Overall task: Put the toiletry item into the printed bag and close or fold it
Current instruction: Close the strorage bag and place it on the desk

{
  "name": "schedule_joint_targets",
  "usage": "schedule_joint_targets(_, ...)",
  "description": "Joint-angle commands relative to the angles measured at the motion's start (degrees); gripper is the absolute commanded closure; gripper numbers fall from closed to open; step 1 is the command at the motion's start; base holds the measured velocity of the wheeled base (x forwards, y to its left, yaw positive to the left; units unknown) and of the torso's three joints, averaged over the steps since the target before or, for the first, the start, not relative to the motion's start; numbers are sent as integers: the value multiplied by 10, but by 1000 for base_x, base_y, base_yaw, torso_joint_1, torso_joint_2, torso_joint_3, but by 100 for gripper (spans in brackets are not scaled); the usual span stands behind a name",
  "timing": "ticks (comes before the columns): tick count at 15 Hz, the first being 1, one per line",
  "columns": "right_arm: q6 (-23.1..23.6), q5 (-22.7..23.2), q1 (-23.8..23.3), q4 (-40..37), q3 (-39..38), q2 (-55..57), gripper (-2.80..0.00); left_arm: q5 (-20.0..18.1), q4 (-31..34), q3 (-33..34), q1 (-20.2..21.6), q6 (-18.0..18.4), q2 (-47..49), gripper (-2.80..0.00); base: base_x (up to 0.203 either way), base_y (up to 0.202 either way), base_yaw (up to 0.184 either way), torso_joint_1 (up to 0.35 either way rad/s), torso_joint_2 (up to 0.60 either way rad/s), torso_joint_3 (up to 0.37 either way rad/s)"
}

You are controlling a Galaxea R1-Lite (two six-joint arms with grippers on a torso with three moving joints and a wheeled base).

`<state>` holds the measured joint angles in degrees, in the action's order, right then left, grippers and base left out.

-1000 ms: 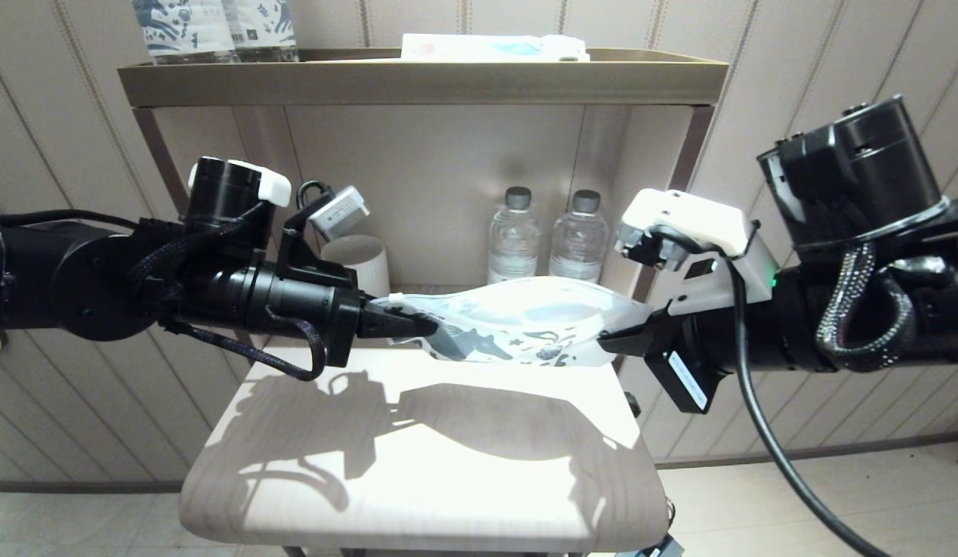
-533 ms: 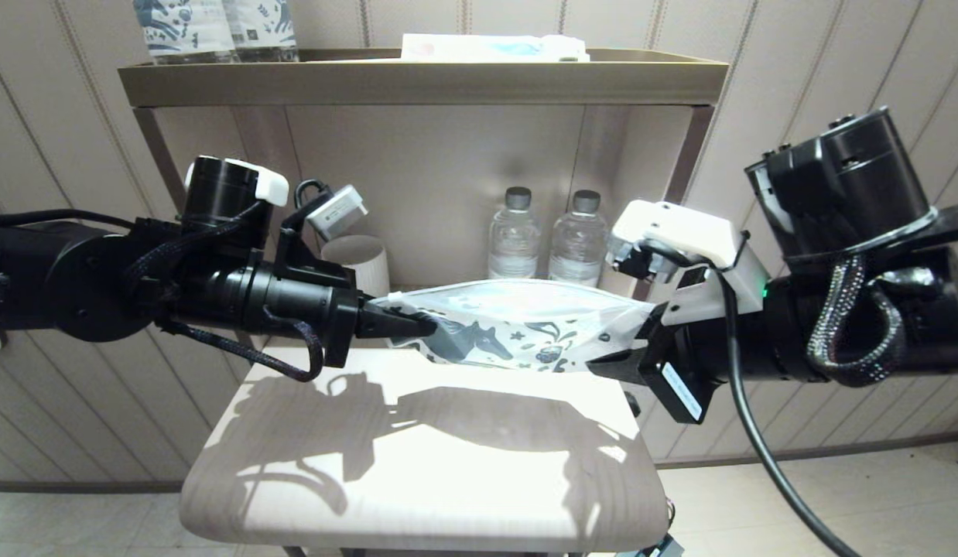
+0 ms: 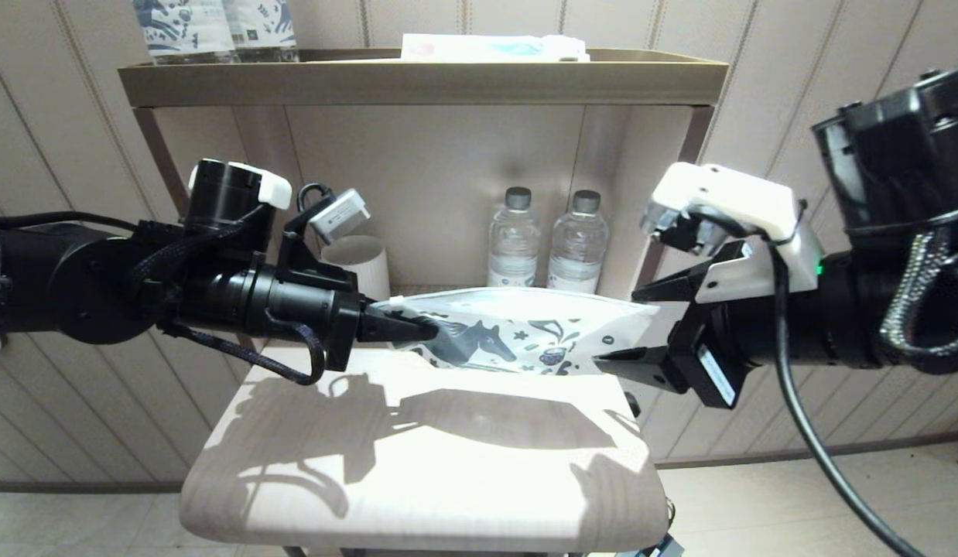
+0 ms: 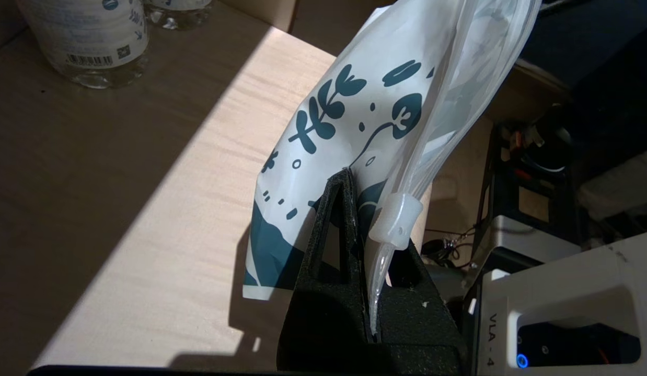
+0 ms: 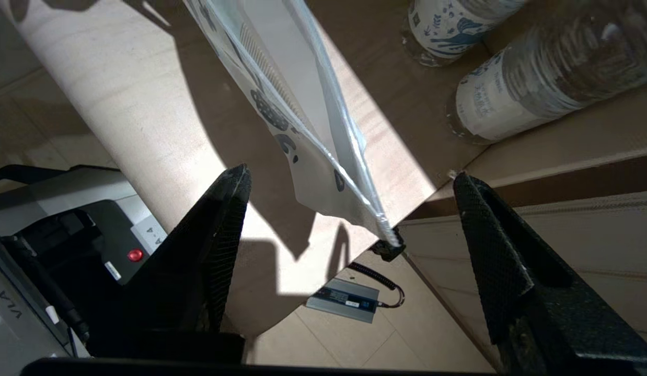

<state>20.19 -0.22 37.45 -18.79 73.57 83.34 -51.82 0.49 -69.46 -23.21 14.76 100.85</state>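
Note:
The printed bag (image 3: pixel 518 333) hangs in the air above the small table (image 3: pixel 417 472), stretched out sideways with its horse print facing me. My left gripper (image 3: pixel 421 326) is shut on its left end, beside the white slider clip (image 4: pixel 395 218) on the clear strip. My right gripper (image 3: pixel 618 326) stands open just off the bag's right end, not touching it; in the right wrist view the bag's corner (image 5: pixel 355 209) hangs free between the spread fingers (image 5: pixel 224 219). A finely ribbed strip (image 5: pixel 261 57) shows through the bag's wall, apparently the comb.
Two water bottles (image 3: pixel 545 236) and a paper cup (image 3: pixel 359 259) stand on the shelf behind the bag. The top shelf holds horse-printed bottles (image 3: pixel 216 27) and a flat white-and-blue packet (image 3: pixel 490 46). A grey power adapter (image 5: pixel 347 300) lies on the floor.
My right gripper has opened and let go of the bag's right end. The bag now hangs from the left gripper alone and has flattened out.

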Motion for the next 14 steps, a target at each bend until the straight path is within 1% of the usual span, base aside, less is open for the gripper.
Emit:
schedule_joint_targets(1,2,0,1,-2,6,-22,-280,-2,1,0,-2,1,1,0,0,0,0,0,0,0)
schedule_joint_targets(2,2,0,1,-2,15,-22,-280,-2,9,-2,-2,1,2,0,0,0,0,0,0,0)
schedule_joint_targets(5,2,5,6,-1,42,-10,-280,-1,63,-26,-4,3,2,0,0,0,0,0,0,0)
schedule_joint_targets(8,-5,11,42,-1,94,41,-280,0,96,-48,-4,3,7,0,0,0,0,0,0,0)
schedule_joint_targets(11,-23,14,80,2,152,102,-280,4,154,-81,-5,10,12,0,0,0,0,0,0,0)
schedule_joint_targets(12,-28,21,89,2,173,117,-280,4,173,-94,-5,11,13,0,0,0,0,0,0,0)
schedule_joint_targets(14,-49,53,105,2,212,150,-280,4,218,-120,-5,12,16,0,0,0,0,0,0,0)
